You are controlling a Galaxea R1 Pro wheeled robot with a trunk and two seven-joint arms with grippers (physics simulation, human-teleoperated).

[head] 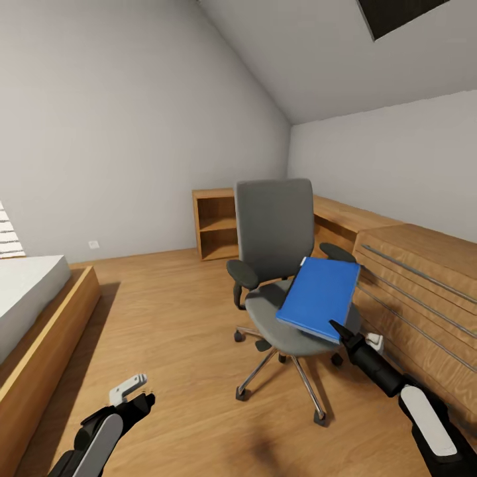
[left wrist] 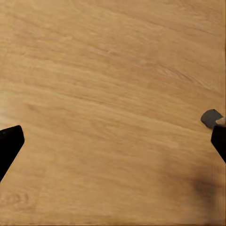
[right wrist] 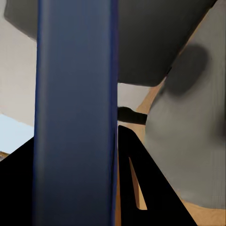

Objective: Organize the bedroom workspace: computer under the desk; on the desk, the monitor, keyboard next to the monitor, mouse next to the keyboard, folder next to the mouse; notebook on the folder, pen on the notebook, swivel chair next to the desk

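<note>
One blue folder (head: 319, 298) is tilted above the seat of the one swivel chair (head: 275, 228), its near edge pinched by the right gripper (head: 339, 329), whose fingers close on it. Left gripper (head: 132, 389) hangs low over bare wood floor (head: 172, 318), fingers wide apart. Low wood cabinets (head: 411, 278) stand just beside the chair; open floor lies toward the bed (head: 33, 298).

We see soft, even, bright light, faint shadows under the swivel chair (head: 281, 278), and slightly grainy wrist views.
</note>
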